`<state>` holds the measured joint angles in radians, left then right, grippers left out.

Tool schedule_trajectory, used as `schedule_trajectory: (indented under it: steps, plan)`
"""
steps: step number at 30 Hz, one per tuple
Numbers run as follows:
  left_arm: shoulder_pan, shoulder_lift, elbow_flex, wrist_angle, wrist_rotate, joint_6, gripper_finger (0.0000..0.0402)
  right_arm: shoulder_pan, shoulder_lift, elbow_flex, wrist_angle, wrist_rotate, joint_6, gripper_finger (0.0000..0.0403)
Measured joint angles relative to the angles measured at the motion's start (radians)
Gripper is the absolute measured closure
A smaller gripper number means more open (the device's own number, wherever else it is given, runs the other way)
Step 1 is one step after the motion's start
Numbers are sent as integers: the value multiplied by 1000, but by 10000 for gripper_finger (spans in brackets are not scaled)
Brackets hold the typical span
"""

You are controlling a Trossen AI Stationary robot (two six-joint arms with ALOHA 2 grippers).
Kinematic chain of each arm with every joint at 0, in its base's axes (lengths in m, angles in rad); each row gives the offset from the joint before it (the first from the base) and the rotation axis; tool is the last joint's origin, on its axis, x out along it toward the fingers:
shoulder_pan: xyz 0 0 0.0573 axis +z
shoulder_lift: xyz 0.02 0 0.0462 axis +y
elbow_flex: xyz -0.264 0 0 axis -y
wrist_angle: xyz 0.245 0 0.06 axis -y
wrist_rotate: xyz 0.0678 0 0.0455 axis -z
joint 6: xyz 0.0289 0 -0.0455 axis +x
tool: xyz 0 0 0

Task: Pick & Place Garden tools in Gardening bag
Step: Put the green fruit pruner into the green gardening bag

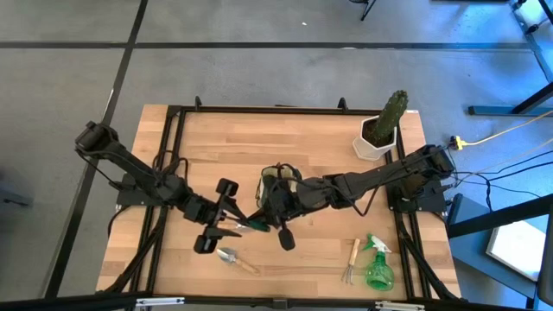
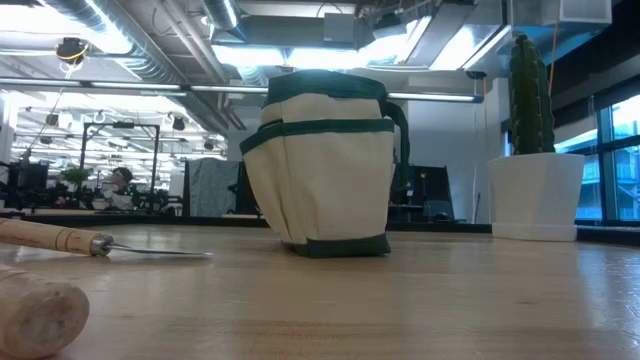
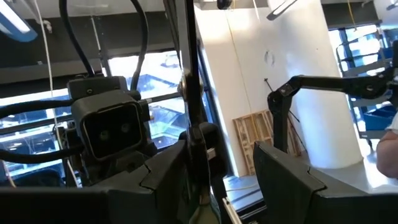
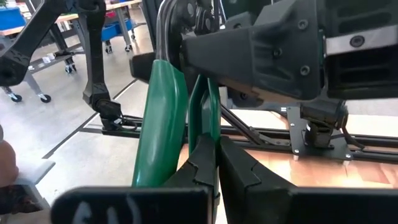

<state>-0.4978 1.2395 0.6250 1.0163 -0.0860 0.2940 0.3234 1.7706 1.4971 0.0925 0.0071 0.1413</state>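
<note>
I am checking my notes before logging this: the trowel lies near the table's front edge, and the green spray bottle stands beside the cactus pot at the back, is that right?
Not quite. In the high view the green spray bottle lies at the table's front right, beside the hand fork, well away from the cactus pot at the back. The trowel does lie near the front edge.

A: Where are the two arms?

B: Both reach in toward the middle of the tabletop, the left arm from the left edge and the right arm from the right edge.

A: And the grippers?

B: The left gripper point(image 1: 226, 216) has its fingers partly open, pointing at the right gripper point(image 1: 259, 223), whose fingers point(image 4: 208, 158) are pinched together. The two nearly meet.
</note>
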Motion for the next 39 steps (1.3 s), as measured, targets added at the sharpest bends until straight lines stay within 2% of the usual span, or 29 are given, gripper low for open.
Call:
schedule_trajectory:
  steps: [14,23,25,28,32,33,39]
  plan:
    - [37,23,0,51,36,-46,219,-10,0,0,2,8,0,396]
    - [37,23,0,59,-3,-50,223,-21,11,0,6,19,-8,396]
    - [40,23,0,58,-5,-60,235,-23,14,-1,-1,19,-8,396]
    - [48,23,0,58,2,-68,272,-25,14,-1,4,18,-8,396]
    - [62,23,0,51,6,-75,368,-26,14,-1,-2,18,-17,396]
    - [66,23,0,50,6,-77,377,-26,14,-1,-3,18,-19,396]
    - [68,23,0,27,-41,-104,378,-27,12,0,-55,13,-19,395]
